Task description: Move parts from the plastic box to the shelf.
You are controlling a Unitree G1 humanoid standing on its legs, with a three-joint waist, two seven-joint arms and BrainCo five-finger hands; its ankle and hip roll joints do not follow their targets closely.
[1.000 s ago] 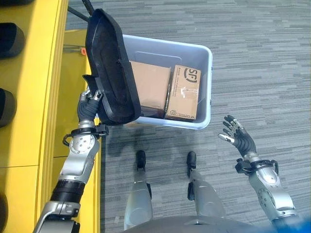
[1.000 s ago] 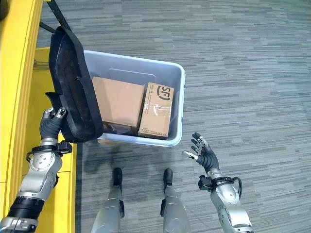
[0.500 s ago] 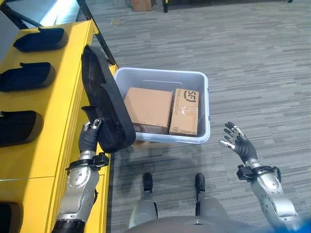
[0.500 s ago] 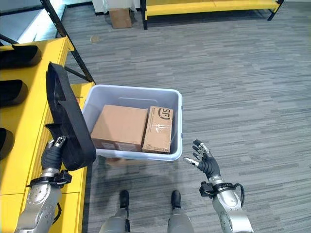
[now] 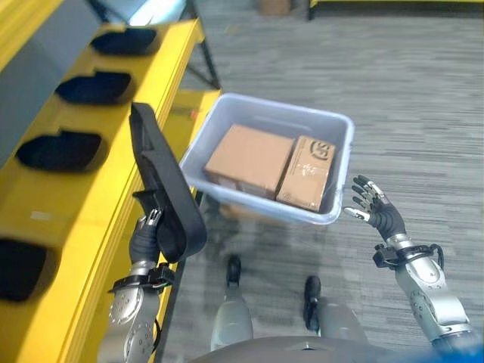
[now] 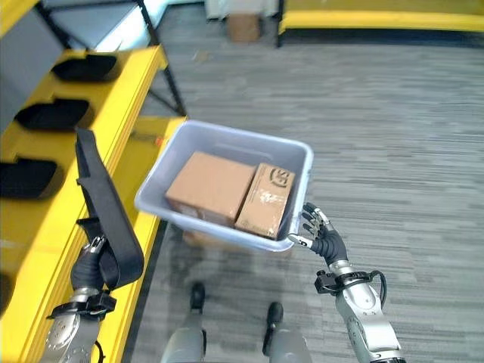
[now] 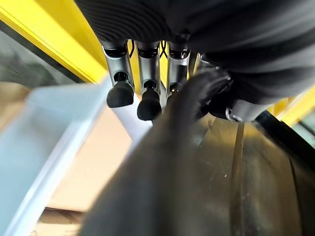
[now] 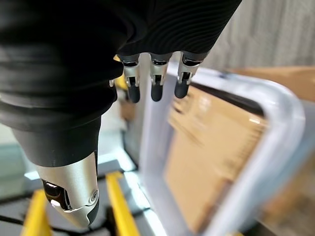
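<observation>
My left hand is shut on the lower edge of a long black moulded part and holds it upright beside the yellow shelf. In the left wrist view the dark fingertips curl over the part's rim. The pale blue plastic box stands on a brown cardboard box and holds two cardboard cartons. My right hand is open with spread fingers, empty, just off the box's near right corner. The box rim shows close past its fingers.
Several black parts lie in a row on the yellow shelf at the left. A black shelf leg slants down behind the box. Grey carpet stretches to the right, and another yellow rack stands at the far back.
The camera has swung, so the whole scene has shifted. My left hand still holds the black part upright by the shelf. My right hand now sits closer to the box's near corner.
</observation>
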